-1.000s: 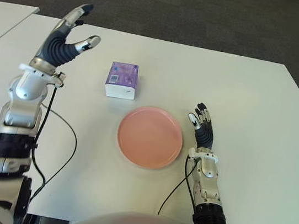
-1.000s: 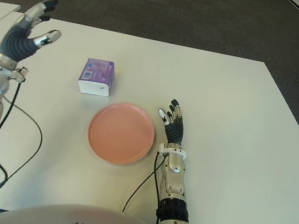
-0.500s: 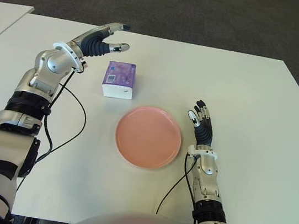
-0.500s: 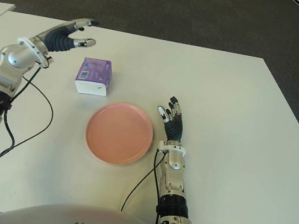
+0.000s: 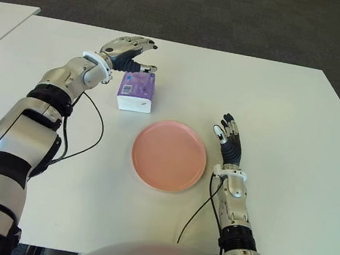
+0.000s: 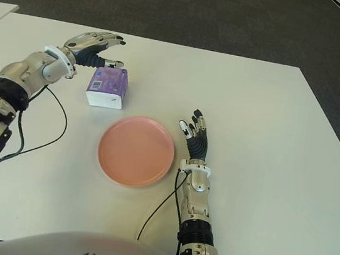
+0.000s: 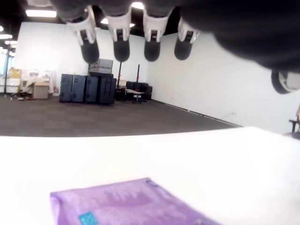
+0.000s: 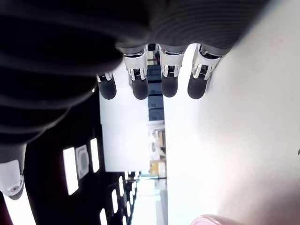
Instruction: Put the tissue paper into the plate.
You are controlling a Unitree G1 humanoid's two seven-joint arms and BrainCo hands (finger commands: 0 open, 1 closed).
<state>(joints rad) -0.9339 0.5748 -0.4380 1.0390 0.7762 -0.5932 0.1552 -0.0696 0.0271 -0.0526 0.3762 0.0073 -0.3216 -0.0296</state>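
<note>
left hand (image 5: 132,51), fingers spread, poised over the purple tissue pack (image 5: 136,90) toward the tabletop's (image 5: 286,112) far edge; right hand (image 5: 229,140) open beside the pink plate (image 5: 169,156).

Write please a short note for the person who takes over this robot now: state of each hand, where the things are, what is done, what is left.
Left robot hand: open, fingers spread above the far end of the tissue pack, no grasp yet.
Right robot hand: open, idle, just right of the plate.
Tissue pack lies on the table, beyond the plate and to its left.
Done: nothing is in the plate.
Left: grasp the pack, carry it to the plate, release.
</note>
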